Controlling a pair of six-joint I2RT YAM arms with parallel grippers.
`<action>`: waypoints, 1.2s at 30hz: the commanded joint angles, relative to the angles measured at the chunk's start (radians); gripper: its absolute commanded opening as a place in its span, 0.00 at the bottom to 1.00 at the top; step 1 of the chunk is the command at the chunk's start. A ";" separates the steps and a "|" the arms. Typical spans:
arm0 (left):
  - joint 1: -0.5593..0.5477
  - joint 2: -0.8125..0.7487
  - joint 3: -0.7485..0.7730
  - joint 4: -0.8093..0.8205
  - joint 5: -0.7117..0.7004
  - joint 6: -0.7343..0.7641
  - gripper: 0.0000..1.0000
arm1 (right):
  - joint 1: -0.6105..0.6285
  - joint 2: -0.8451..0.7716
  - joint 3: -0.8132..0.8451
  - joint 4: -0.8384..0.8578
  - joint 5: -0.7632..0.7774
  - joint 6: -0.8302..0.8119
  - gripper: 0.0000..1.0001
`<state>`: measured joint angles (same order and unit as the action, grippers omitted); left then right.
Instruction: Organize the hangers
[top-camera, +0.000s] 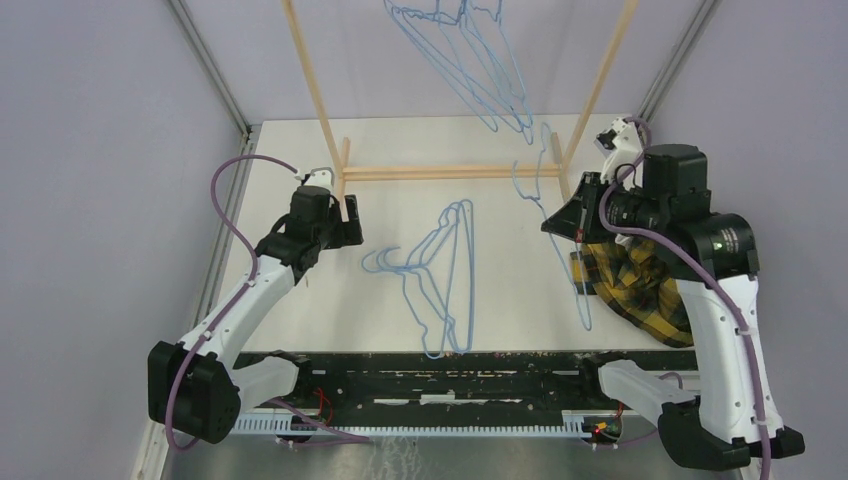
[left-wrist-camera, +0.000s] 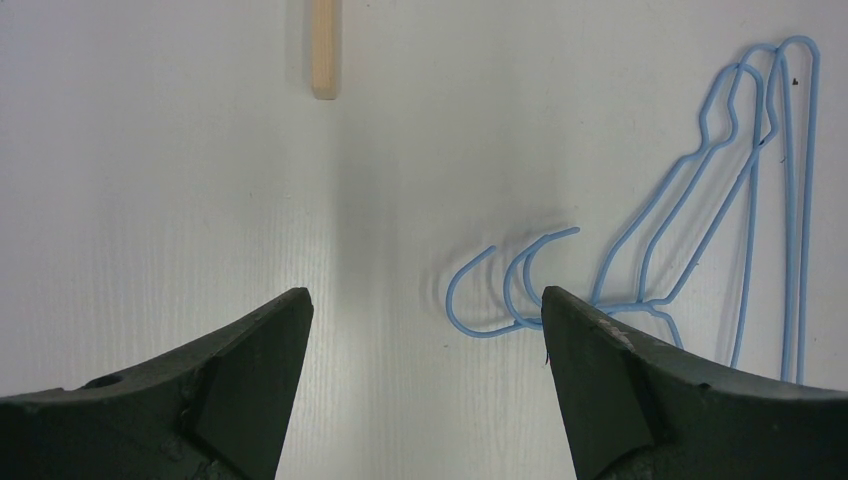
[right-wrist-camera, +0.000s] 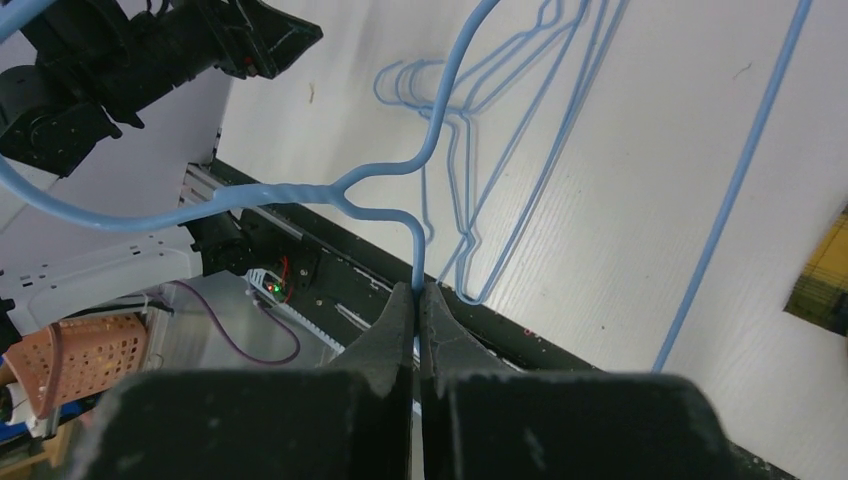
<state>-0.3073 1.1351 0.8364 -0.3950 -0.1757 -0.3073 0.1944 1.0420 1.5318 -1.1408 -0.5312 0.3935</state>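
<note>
right gripper (right-wrist-camera: 418, 290) clamped on blue wire hanger (right-wrist-camera: 416, 250), left gripper (left-wrist-camera: 424, 292) jaws apart, just left of three flat hangers (left-wrist-camera: 806, 200) mid-table, more hangers (top-camera: 497, 95) on far wooden rack (top-camera: 450, 172)

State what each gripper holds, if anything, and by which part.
The right gripper pinches a light-blue hanger on the wire just below its twisted neck. The left gripper holds nothing.

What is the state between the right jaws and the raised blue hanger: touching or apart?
Touching. The right wrist view shows the right gripper with its jaws shut on the wire of the raised hanger, with no gap.
</note>
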 joint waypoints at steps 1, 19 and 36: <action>-0.003 -0.013 0.011 0.033 0.017 -0.039 0.92 | -0.003 -0.001 0.198 -0.113 0.071 -0.066 0.01; -0.003 -0.019 0.025 0.039 0.006 -0.021 0.92 | -0.006 0.262 0.425 0.358 -0.094 0.165 0.01; -0.003 0.010 0.035 0.028 -0.029 -0.013 0.92 | -0.199 0.738 0.664 0.970 -0.330 0.530 0.01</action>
<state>-0.3073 1.1370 0.8364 -0.3946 -0.1810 -0.3069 0.0113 1.7195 2.1124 -0.3794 -0.7788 0.8150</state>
